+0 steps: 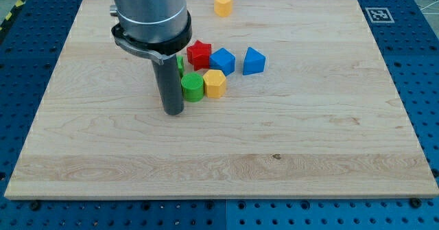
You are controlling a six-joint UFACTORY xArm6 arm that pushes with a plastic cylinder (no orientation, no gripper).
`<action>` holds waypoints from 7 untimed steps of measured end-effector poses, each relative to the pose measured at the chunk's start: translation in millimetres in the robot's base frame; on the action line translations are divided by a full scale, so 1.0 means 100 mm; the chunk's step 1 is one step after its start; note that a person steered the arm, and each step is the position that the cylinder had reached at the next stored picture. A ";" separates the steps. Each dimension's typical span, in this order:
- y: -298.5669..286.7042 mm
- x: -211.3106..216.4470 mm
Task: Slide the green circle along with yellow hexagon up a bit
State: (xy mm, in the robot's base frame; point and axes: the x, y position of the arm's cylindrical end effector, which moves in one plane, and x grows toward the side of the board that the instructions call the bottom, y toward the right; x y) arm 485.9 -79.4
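The green circle (193, 87) lies near the middle of the wooden board, touching the yellow hexagon (215, 83) on its right. My tip (173, 111) rests on the board just left of and slightly below the green circle, very close to it. The rod and arm body hide what lies directly behind them; a sliver of another green block (180, 65) shows at the rod's right edge.
A red star (199, 54) sits just above the green circle. A blue block (222, 60) and a second blue block (253, 60) lie to its right. A yellow heart (223, 4) sits near the board's top edge. The board (309, 141) lies on a blue pegboard.
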 end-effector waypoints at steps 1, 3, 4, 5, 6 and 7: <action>-0.01 -0.08; 0.13 -0.20; 0.16 -0.21; 0.17 -0.22; 0.21 -0.26; 0.33 -0.42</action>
